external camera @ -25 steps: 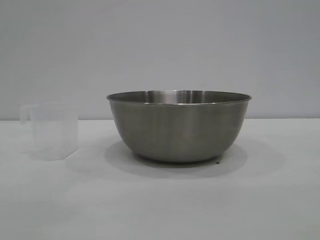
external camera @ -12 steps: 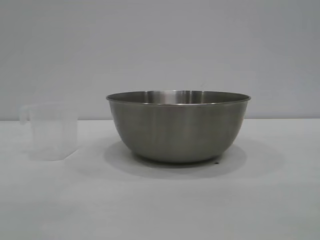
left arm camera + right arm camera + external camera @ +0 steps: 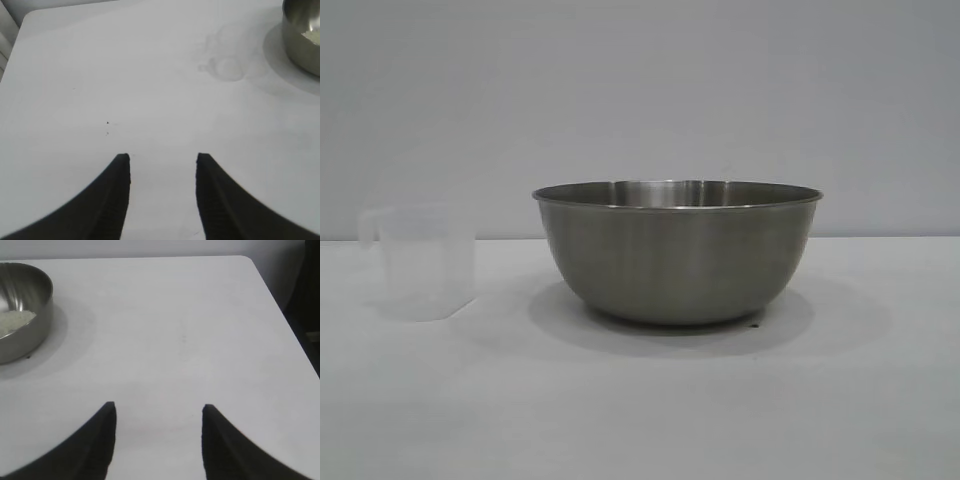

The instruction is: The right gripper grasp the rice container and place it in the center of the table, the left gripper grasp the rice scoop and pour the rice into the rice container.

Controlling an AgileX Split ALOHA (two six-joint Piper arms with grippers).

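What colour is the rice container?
Brushed silver-grey steel; the rice container shows best in the exterior view.

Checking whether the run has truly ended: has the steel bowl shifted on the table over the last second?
No. The rice container sits in the same spot, with the same gap to the rice scoop and its rim equally far above the table's far edge.

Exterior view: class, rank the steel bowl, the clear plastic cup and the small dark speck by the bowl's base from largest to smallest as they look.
1. Steel bowl, by far the largest.
2. Clear plastic cup, much smaller, standing apart from the bowl on the table.
3. Dark speck, tiny.
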